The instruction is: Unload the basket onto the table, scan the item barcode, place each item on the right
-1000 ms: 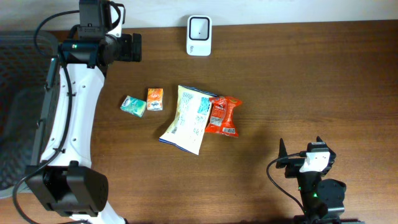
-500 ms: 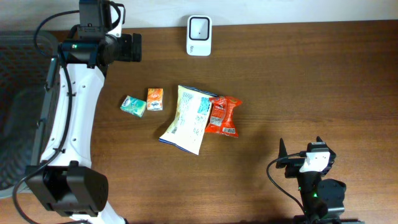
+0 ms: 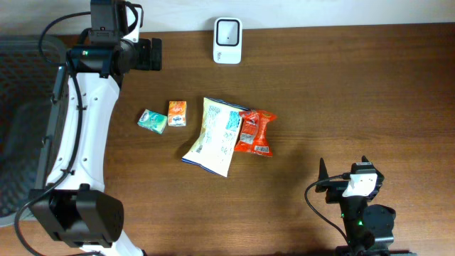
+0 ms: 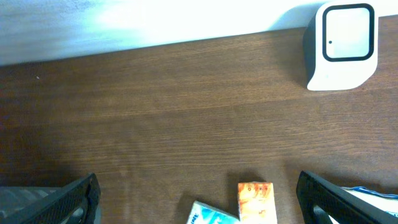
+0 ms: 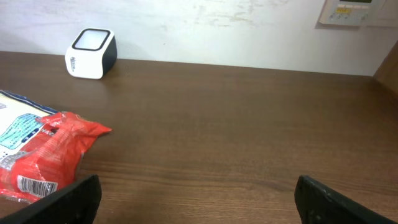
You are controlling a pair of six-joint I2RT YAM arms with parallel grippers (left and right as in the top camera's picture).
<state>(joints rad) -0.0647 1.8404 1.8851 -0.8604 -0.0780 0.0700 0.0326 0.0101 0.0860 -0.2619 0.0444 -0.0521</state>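
Four items lie mid-table: a teal pack (image 3: 152, 121), a small orange box (image 3: 177, 113), a white and yellow snack bag (image 3: 213, 136) and a red packet (image 3: 255, 132) leaning on the bag's right edge. A barcode label shows on the red packet (image 5: 37, 163). The white scanner (image 3: 227, 30) stands at the far edge. My left gripper (image 3: 153, 54) hovers open at the back left, behind the orange box (image 4: 255, 198) and the teal pack (image 4: 211, 215), with the scanner (image 4: 341, 46) to its right. My right gripper (image 3: 343, 171) sits open near the front right, holding nothing.
A grey bin stands on the table's left side. A pale wall runs behind the table's far edge (image 5: 249, 65). Bare wood stretches across the right half of the table (image 3: 370, 92).
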